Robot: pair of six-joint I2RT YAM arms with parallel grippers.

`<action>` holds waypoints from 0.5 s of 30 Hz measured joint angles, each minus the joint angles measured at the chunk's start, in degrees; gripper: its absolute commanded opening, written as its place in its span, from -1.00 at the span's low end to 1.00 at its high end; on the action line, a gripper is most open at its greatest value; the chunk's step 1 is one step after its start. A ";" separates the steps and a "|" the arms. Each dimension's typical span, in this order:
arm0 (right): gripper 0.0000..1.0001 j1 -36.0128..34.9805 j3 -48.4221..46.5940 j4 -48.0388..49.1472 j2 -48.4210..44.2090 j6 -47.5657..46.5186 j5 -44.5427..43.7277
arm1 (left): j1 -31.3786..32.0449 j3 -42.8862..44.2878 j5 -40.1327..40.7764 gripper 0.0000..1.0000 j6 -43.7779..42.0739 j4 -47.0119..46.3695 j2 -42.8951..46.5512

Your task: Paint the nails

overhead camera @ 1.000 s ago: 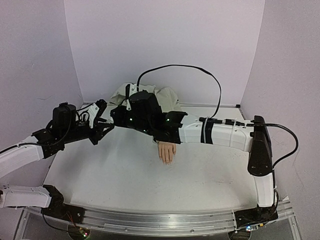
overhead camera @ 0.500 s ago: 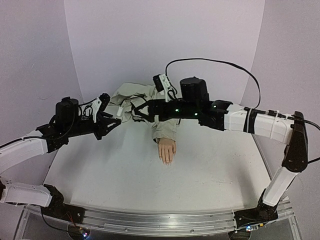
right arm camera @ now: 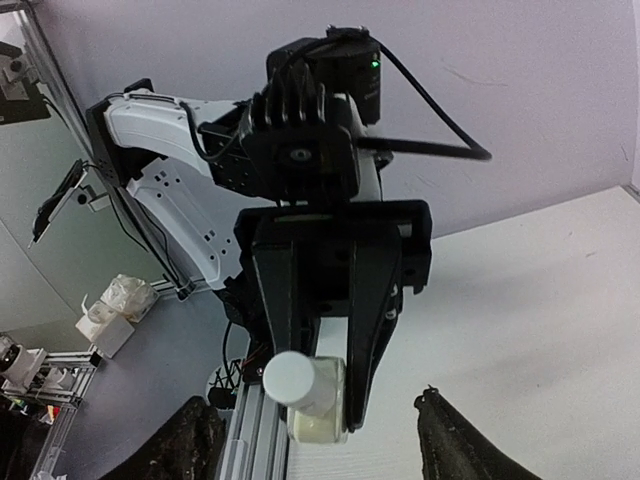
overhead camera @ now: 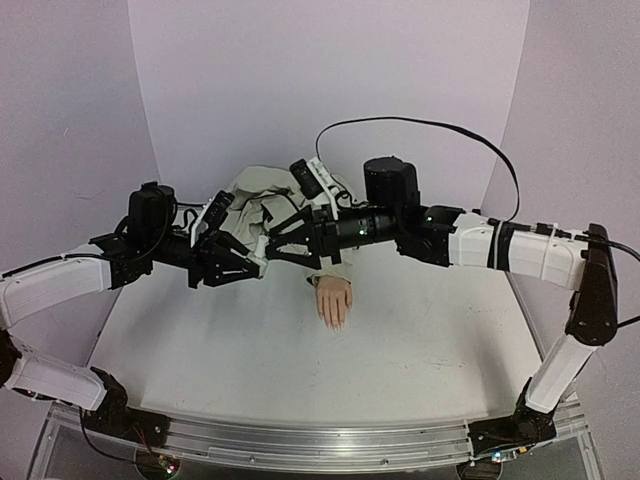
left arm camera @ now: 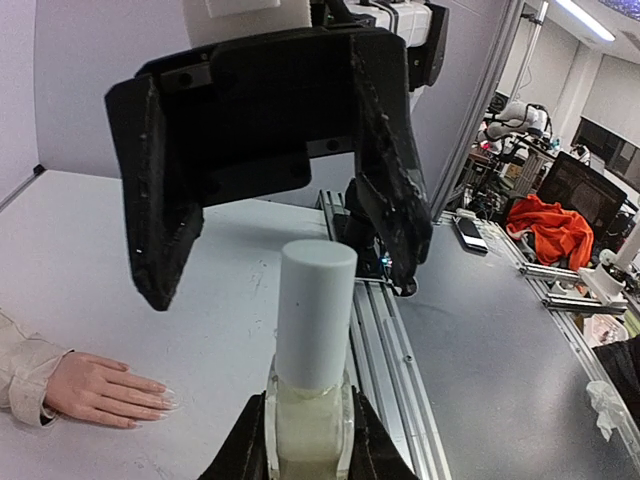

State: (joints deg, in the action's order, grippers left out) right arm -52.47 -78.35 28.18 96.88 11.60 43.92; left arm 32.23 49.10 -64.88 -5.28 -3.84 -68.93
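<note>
Lilac walls back a white table point(overhead camera: 200, 350), where the hand point(overhead camera: 335, 298) lies palm down near the middle, its beige sleeve point(overhead camera: 255, 190) running toward the far wall. The nails point(left arm camera: 165, 400) point toward the near edge. They are too small to tell whether any look painted, though they seem pale.

Above the table, left of the hand, the left gripper point(left arm camera: 308, 445) is pinched on the body of a small bottle point(left arm camera: 310, 415), holding it sideways with its white cap point(left arm camera: 316, 310) on. The right gripper point(overhead camera: 270, 250) faces it head-on. Its fingers point(left arm camera: 390, 180) are spread wide, one on each side of the cap, and neither touches it.
</note>
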 measured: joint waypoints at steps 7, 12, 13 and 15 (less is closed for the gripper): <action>0.09 0.09 -5.03 1.36 3.85 0.00 6.32 | 0.13 0.04 -2.97 -1.00 0.83 -0.28 -0.55; -0.12 0.09 -7.06 1.92 5.57 0.33 9.49 | 0.35 0.04 -3.17 -1.00 0.85 -0.28 -0.52; -0.15 0.09 -7.15 1.95 5.68 0.28 9.75 | 0.35 0.04 -3.17 -1.00 0.85 -0.28 -0.52; -0.18 0.07 -7.54 1.99 6.01 0.44 10.56 | 0.35 0.04 -3.17 -1.00 0.87 -0.28 -0.55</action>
State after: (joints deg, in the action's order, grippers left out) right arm -52.40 -85.89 30.17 102.89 12.03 54.48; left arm 32.58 49.15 -68.05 -4.40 -4.12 -69.47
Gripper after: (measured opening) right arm 0.431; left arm 0.210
